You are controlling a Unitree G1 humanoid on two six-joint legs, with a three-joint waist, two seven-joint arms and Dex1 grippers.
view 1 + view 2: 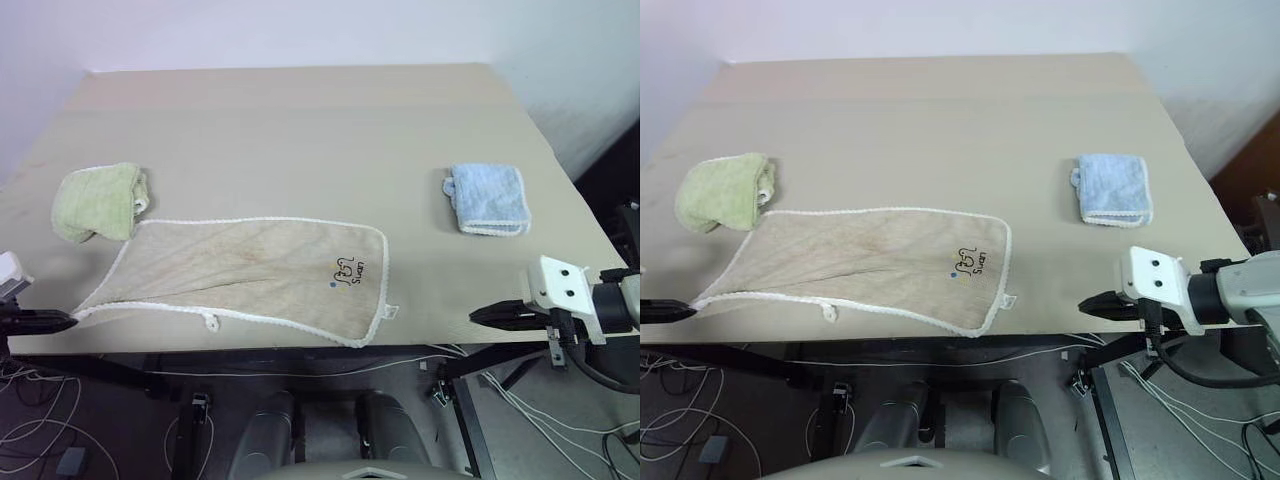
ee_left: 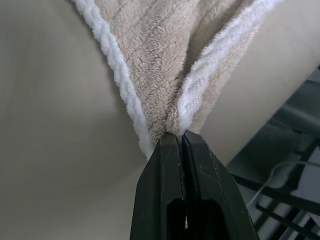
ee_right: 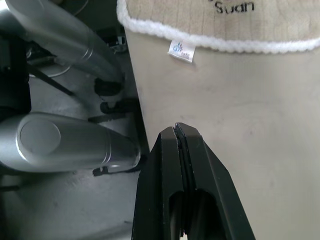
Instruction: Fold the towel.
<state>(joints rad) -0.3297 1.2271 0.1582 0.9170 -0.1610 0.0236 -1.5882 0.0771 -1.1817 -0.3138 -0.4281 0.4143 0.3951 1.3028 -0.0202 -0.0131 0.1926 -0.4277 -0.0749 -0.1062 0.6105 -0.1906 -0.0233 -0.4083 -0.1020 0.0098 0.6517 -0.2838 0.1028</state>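
The beige towel (image 1: 250, 270) lies spread flat along the table's front edge, with a white corded hem and a small dark embroidered mark (image 1: 347, 270) near its right end. My left gripper (image 1: 70, 320) is at the towel's near left corner. The left wrist view shows it (image 2: 176, 137) shut on that bunched corner, hem pinched between the black fingers. My right gripper (image 1: 475, 316) hovers at the table's front edge, well right of the towel. In the right wrist view it (image 3: 177, 129) is shut on nothing, a short way from the towel's white label (image 3: 181, 50).
A folded green towel (image 1: 98, 200) sits just behind the beige towel's left end. A folded light blue towel (image 1: 488, 198) lies at the right of the table (image 1: 300, 130). Cables (image 1: 520, 400) run across the floor below the front edge.
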